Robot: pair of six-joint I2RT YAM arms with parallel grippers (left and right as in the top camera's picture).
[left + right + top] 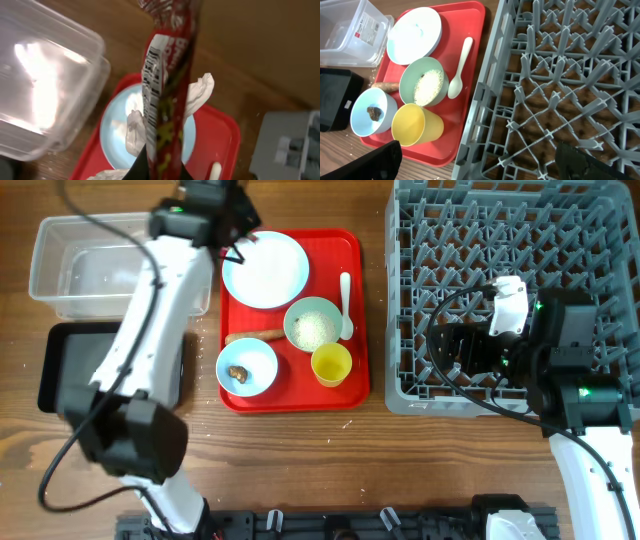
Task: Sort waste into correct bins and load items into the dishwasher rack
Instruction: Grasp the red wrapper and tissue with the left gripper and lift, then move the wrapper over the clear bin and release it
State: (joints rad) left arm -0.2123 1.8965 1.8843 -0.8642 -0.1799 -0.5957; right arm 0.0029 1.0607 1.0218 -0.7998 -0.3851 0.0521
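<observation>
My left gripper is shut on the red printed wrapper, which hangs lifted above the pale blue plate. Crumpled white tissue hangs with the wrapper. From overhead the left gripper hovers at the plate's upper-left rim. On the red tray sit a green bowl of rice, a blue bowl with a brown lump, a yellow cup, a white spoon and a brown stick. My right gripper stands open over the grey rack's front-left corner, holding nothing.
A clear plastic tub stands left of the red tray, with a black tray in front of it. My left arm reaches over both. The rack's upright pegs rise close beneath my right gripper.
</observation>
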